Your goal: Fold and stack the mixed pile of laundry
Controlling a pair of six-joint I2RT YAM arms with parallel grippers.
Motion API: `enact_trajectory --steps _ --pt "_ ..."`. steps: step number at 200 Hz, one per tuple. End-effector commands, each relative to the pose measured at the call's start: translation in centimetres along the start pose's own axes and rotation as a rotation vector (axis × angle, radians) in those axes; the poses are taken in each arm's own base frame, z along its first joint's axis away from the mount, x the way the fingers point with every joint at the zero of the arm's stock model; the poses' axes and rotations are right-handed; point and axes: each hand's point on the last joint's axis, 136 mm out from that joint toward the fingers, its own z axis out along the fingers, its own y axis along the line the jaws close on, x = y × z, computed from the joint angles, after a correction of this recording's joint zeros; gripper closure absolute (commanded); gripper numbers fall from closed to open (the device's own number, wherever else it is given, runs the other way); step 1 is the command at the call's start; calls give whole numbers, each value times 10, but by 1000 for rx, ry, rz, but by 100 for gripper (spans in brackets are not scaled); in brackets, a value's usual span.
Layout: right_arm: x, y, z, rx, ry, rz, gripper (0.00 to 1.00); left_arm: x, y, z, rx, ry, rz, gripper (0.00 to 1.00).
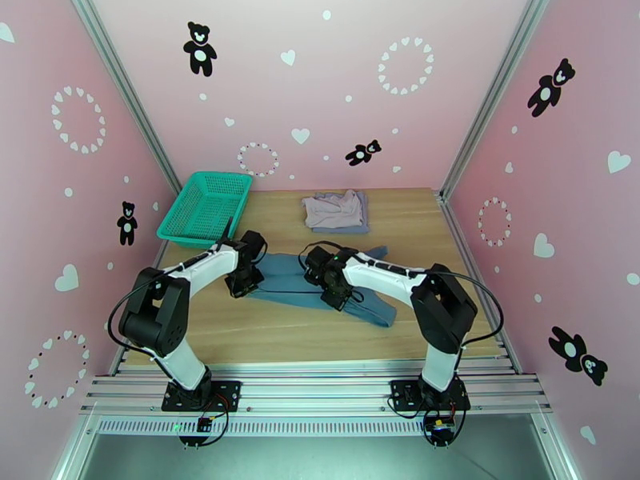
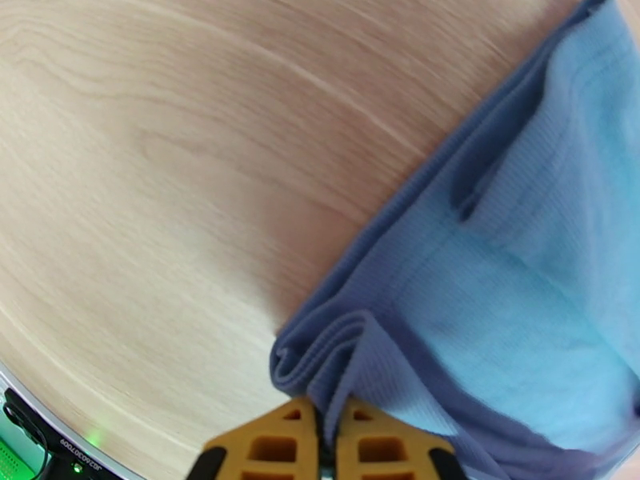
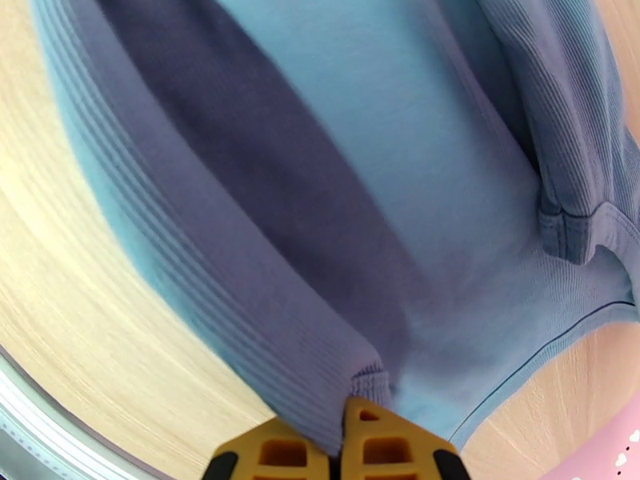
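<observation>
The left tool (image 2: 326, 411) and right tool (image 3: 342, 427), elbows bent, pinch the blue top (image 1: 290, 277).

The wooden desk (image 1: 280, 334) bears a green mesh basket (image 1: 174, 203) at its far left corner. Right of the basket lies a folded pale mauve-grey garment (image 1: 332, 208) atop a grey-lavender garment (image 1: 346, 229). Nearer than the basket, to its right, a dusty teal-blue top (image 1: 284, 274) lies stretched out.

Three small cloth garments are lying on one light wooden table (image 1: 264, 338): one dusty teal-blue ribbed sleeveless top (image 1: 292, 279) at centre, and one pale mauve-grey folded garment (image 1: 332, 208) sitting on one grey-lavender folded garment (image 1: 348, 229), far centre. One green plastic mesh basket (image 1: 206, 206) is standing far left.
</observation>
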Motion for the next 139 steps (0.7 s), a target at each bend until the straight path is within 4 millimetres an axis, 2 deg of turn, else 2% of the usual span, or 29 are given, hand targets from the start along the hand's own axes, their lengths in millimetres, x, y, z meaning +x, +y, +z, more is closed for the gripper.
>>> enact_trajectory --steps 1,17,46,78,114,139 --pt "3 -5 5 -23 43 -9 100 -5 -1 -2 -9 11 2 80" --pt "1 -9 6 -29 42 0 100 -7 -2 -2 -15 11 4 71" --pt "-3 -16 10 -33 38 16 87 -11 0 -4 -23 8 -1 48" --pt "-8 -25 13 -29 27 36 79 -19 1 -12 -29 -17 -5 35" --pt "-13 -34 13 -3 7 64 64 -22 -3 -18 -12 -30 -8 31" --pt "-17 -39 12 18 -9 95 61 -20 -5 -20 11 -26 -11 32"
